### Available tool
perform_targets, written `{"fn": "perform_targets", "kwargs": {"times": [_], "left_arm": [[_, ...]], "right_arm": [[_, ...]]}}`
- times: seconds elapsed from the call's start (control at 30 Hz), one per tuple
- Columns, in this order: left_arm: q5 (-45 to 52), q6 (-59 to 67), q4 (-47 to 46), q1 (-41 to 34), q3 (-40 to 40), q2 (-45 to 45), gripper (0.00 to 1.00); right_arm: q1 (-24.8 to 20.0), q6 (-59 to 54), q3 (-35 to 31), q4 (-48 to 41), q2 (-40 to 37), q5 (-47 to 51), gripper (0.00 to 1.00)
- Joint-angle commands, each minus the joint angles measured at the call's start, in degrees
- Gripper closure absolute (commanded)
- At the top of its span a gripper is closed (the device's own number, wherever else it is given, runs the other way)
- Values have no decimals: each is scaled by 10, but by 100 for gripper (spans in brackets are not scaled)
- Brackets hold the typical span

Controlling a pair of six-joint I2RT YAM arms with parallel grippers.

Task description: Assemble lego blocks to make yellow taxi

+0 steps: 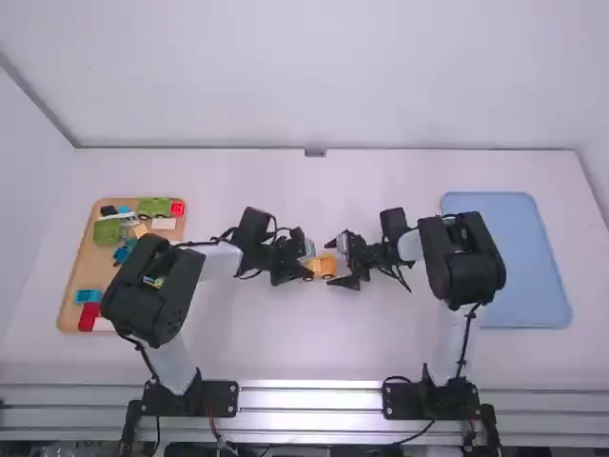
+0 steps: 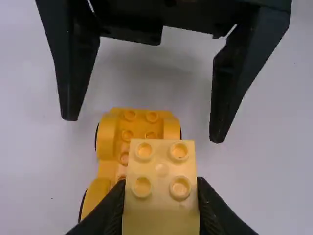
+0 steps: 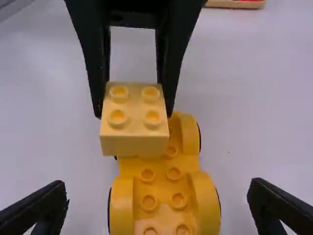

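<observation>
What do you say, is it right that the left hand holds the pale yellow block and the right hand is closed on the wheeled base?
The right hand is open, not closed: the right wrist view shows its fingers apart, clear of the wheeled base. The left hand does hold the pale yellow block.

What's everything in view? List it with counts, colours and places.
Small block: one, pale yellow, in the left tool, above the base.
Wheeled base: one, orange-yellow, mid-table.
Assorted pieces: several, including green, red, blue and white, in the tan tray; some hidden, so no exact count.
Tan tray: one, table's left side.
Blue tray: one, right side.
Table: one, white.
Arms: two, white and black; left tool gripping the block, right tool open around the base.
</observation>
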Motion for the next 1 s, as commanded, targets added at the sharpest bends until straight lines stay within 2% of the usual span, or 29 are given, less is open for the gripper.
{"fn": "perform_targets", "kwargs": {"times": [0.0,0.1,0.3,0.57,0.8,0.9,0.93,0.97], "left_arm": [[2,2,-2,1,-2,-17,88],[0,17,-3,2,-2,-17,88],[-4,22,-9,6,-2,-17,90],[2,22,-11,24,-3,-17,92],[3,22,9,26,-16,-17,93],[3,22,23,26,-25,-17,93],[3,22,27,26,-28,-17,93],[3,22,33,26,-32,-17,93]], "right_arm": [[22,13,3,0,4,14,1],[42,14,4,0,5,43,3],[66,116,3,58,5,97,4],[62,116,5,82,41,64,6],[31,114,11,75,48,19,7],[26,100,10,70,49,14,12],[26,101,9,71,48,15,17],[30,100,6,74,49,15,28]]}}
